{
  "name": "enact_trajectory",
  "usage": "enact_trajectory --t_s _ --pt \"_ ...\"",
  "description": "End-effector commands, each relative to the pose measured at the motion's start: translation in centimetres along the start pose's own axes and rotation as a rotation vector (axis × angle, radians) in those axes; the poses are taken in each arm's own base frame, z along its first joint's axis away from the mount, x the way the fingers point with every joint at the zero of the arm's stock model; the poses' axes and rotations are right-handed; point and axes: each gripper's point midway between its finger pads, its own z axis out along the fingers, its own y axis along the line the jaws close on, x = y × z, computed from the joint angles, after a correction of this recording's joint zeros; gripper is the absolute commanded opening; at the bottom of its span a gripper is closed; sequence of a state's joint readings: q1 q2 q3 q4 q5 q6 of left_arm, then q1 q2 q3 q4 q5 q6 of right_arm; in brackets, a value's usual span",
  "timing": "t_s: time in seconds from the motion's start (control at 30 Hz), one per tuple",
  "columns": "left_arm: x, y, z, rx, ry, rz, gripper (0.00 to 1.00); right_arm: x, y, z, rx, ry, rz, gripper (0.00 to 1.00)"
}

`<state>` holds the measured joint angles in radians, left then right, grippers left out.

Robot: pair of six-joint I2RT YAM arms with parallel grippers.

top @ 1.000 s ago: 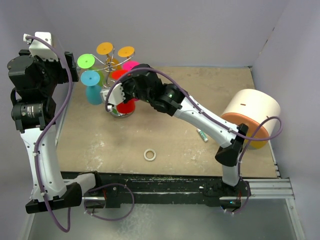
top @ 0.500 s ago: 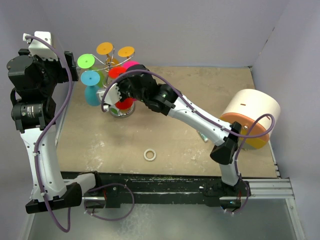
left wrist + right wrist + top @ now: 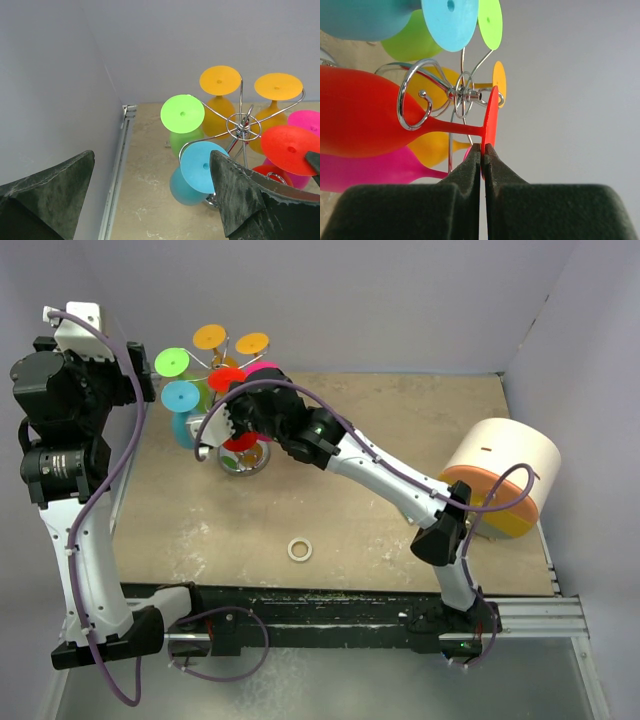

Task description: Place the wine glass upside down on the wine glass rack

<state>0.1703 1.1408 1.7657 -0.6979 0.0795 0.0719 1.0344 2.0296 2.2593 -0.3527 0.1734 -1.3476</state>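
The wine glass rack [image 3: 243, 462] stands at the back left, and its wire hub shows in the left wrist view [image 3: 240, 123] and the right wrist view [image 3: 465, 93]. Cyan, green, two orange and a pink glass hang upside down on it. My right gripper [image 3: 236, 410] [image 3: 482, 148] is shut on the edge of the red wine glass's foot [image 3: 491, 117]. The red glass [image 3: 228, 380] [image 3: 289, 145] is upside down at the rack, with its stem lying across a curled hook arm [image 3: 413, 108]. My left gripper [image 3: 140, 382] [image 3: 150, 200] is open and empty, raised left of the rack.
A white ring [image 3: 299, 550] lies on the table near the front. A large white and orange cylinder [image 3: 502, 472] sits at the right edge. Grey walls close the back and both sides. The cyan glass [image 3: 184, 412] hangs nearest my left gripper.
My right arm has moved left and further back with the red glass, bringing it in against the rack. The left arm has stayed still.
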Motion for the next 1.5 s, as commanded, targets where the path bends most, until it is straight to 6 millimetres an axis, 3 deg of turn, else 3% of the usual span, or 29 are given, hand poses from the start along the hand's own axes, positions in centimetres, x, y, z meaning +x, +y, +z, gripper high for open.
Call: enact_trajectory --t_s 0.0,0.83,1.17,1.47 --pt "-2.9 0.8 -0.9 -0.031 -0.084 0.007 0.99 -1.2 -4.7 -1.4 0.138 -0.035 0.010 0.00" --pt "-2.0 2.4 0.3 -0.102 -0.046 -0.028 0.99 -4.7 -3.5 0.0 0.119 -0.132 0.034 0.00" --pt "-2.0 2.6 0.3 -0.108 -0.047 -0.018 0.99 -5.6 -3.6 -1.6 0.101 -0.143 0.042 0.00" --pt "-2.3 2.0 0.1 -0.072 -0.064 -0.008 0.99 -4.6 -2.7 -2.8 0.078 -0.098 0.037 0.01"
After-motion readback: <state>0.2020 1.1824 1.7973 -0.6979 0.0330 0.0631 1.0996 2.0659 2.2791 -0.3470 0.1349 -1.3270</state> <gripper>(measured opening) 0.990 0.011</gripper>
